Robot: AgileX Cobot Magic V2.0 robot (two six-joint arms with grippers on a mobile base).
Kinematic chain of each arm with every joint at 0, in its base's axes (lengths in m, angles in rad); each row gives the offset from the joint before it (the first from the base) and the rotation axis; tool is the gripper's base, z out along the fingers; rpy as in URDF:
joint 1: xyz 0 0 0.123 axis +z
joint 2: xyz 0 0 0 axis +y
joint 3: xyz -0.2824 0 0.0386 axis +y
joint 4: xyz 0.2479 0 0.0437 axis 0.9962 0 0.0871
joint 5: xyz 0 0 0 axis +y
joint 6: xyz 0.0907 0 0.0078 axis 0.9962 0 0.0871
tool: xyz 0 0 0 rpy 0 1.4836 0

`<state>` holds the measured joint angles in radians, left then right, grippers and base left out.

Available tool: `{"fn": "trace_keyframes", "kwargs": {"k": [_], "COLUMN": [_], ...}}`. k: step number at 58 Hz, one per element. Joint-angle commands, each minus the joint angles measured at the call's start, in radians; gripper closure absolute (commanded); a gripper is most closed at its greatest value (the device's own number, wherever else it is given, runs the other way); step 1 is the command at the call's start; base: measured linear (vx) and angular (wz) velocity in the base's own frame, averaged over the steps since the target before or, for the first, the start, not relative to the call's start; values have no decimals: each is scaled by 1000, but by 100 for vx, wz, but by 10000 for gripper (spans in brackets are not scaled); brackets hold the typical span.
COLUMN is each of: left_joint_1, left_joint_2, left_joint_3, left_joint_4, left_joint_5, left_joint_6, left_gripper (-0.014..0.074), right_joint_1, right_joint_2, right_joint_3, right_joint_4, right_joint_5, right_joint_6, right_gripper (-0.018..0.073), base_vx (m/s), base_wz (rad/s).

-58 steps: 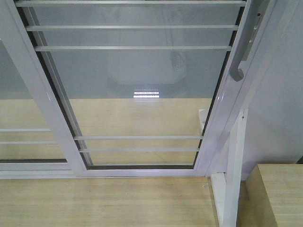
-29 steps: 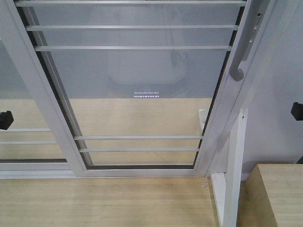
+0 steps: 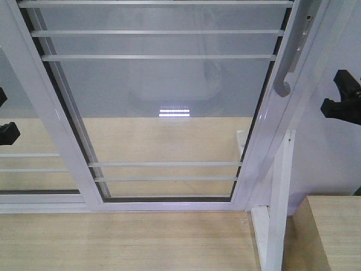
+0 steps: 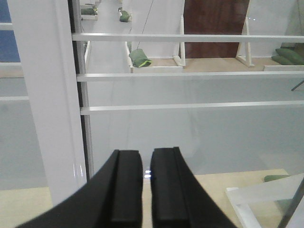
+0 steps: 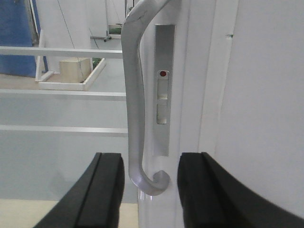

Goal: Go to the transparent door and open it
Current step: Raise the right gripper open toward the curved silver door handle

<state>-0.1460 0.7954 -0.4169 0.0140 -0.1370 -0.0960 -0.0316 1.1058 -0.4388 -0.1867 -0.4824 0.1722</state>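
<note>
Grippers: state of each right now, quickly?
Left gripper: closed, holding nothing.
Right gripper: open, fingers either side of the handle, not gripping it.

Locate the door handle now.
Front view: the handle sits upper right, on the door's right stile. The right wrist view shows it straight ahead of the open right pincer.

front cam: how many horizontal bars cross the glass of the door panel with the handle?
5 on the transparent door: three upper bars near the top, and two lower bars close together near the bottom. More may be cut off above the picture.
</note>
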Motion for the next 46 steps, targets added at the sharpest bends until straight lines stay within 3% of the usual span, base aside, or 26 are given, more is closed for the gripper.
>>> {"fn": "trace_keyframes", "kwargs": {"k": [1,14,21,46], "left_joint_1": [-4,-4,-4,-4], "left_joint_2": [-2,-2,-2,-2], "left_joint_3": [-33,-33,-33,-33], "left_joint_4": [-7,-7,-7,-7], "left_joint_5": [-91,-91,-92,-92], "left_joint_6": [-9,-9,-9,-9], "left_gripper": [310,307,307,307], "right_joint_1": [-2,-2,-2,-2], "right_joint_2": [52,212,296,521], "right_joint_3": [-35,-64,-142,-489], "right_joint_4": [-15,-82,-152,-164], "right_joint_5": [-160,-277,-277,-209], "right_joint_6": [41,83,88,91], "right_gripper": [186,186,186,186], "base_vx": [0,0,0,0], "base_wz": [0,0,0,0]}}
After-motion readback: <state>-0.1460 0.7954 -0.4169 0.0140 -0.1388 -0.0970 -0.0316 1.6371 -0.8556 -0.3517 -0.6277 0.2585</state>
